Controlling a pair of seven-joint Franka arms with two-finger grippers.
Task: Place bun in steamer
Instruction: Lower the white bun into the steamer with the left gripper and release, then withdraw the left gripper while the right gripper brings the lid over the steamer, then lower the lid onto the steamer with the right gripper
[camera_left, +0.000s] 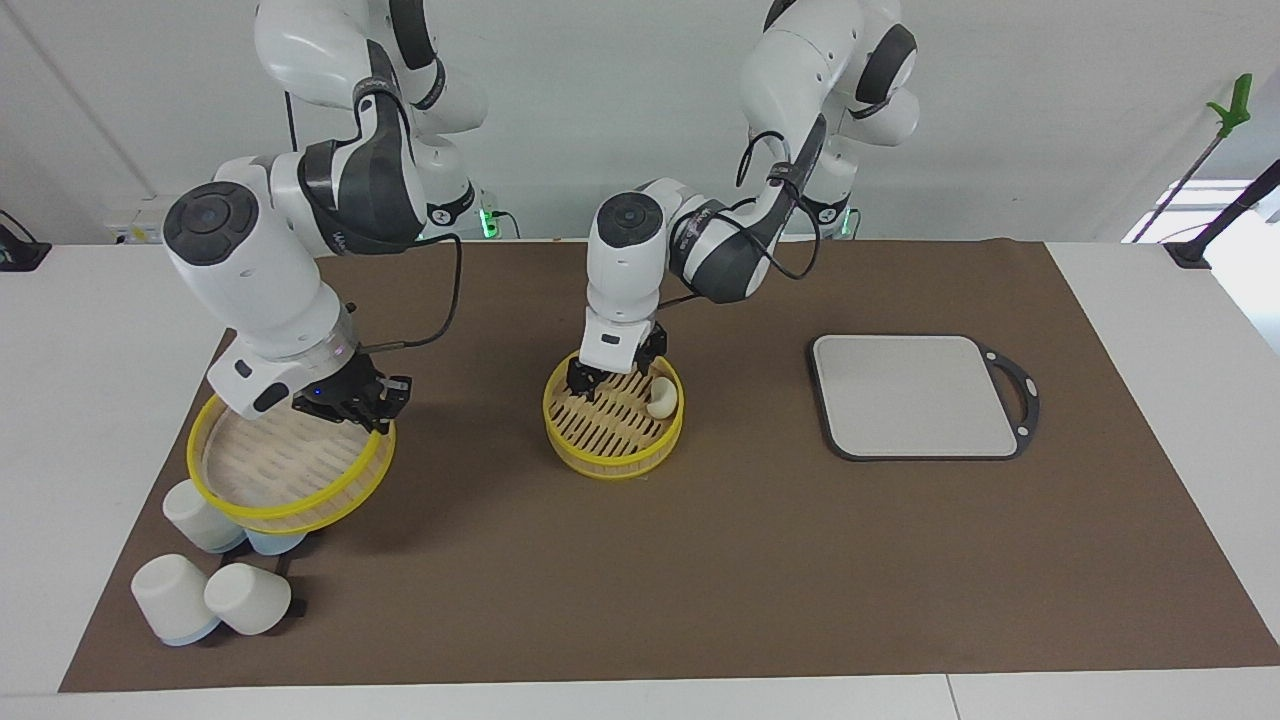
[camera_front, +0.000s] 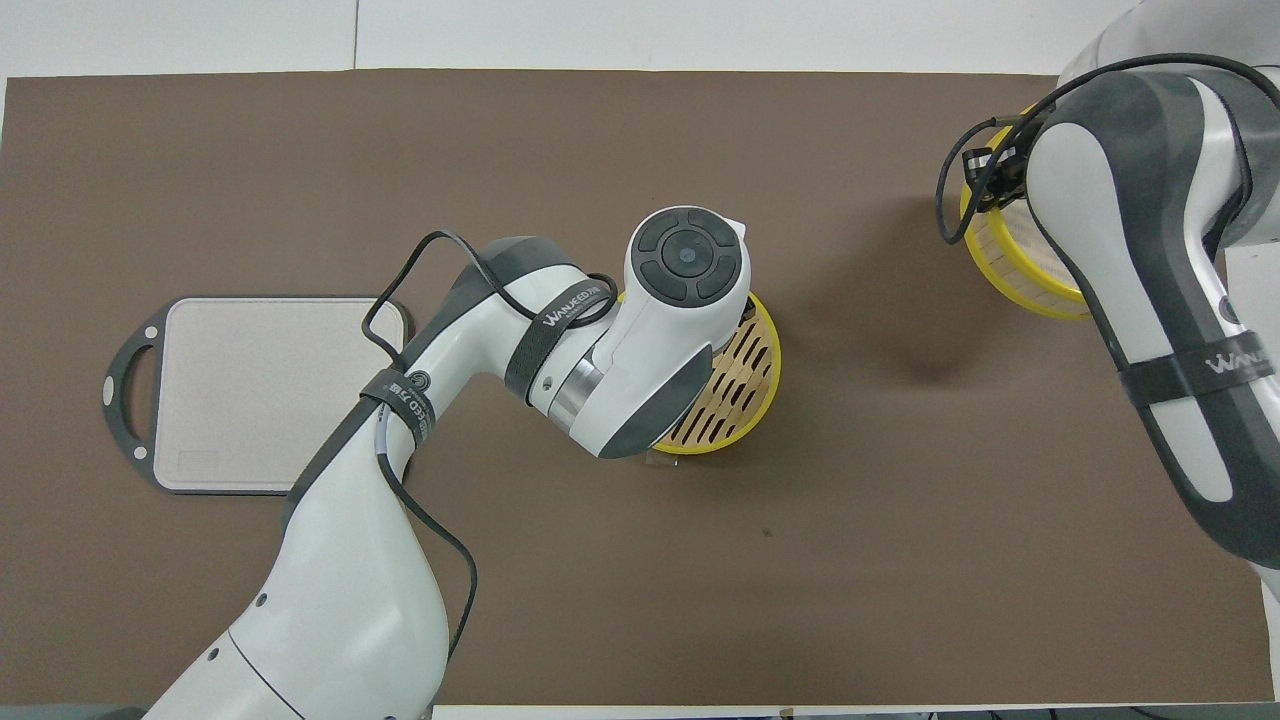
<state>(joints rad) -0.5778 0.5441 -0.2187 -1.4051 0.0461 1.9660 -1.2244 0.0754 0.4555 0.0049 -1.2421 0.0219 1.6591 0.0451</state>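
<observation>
The steamer (camera_left: 612, 432), round and yellow-rimmed with a slatted floor, stands mid-table. The cream bun (camera_left: 661, 397) lies loose on its slats at the edge toward the left arm's end. My left gripper (camera_left: 617, 372) hangs open just above the steamer, apart from the bun. In the overhead view the left arm covers the bun and much of the steamer (camera_front: 745, 370). My right gripper (camera_left: 350, 400) is shut on the rim of a second yellow-rimmed steamer tier (camera_left: 290, 465), held tilted in the air over the cups; the tier (camera_front: 1010, 270) also shows from overhead.
Four upturned cups (camera_left: 175, 598) sit at the right arm's end of the brown mat, partly under the held tier. A grey board (camera_left: 915, 395) with a dark handle lies toward the left arm's end; it also shows from overhead (camera_front: 270, 390).
</observation>
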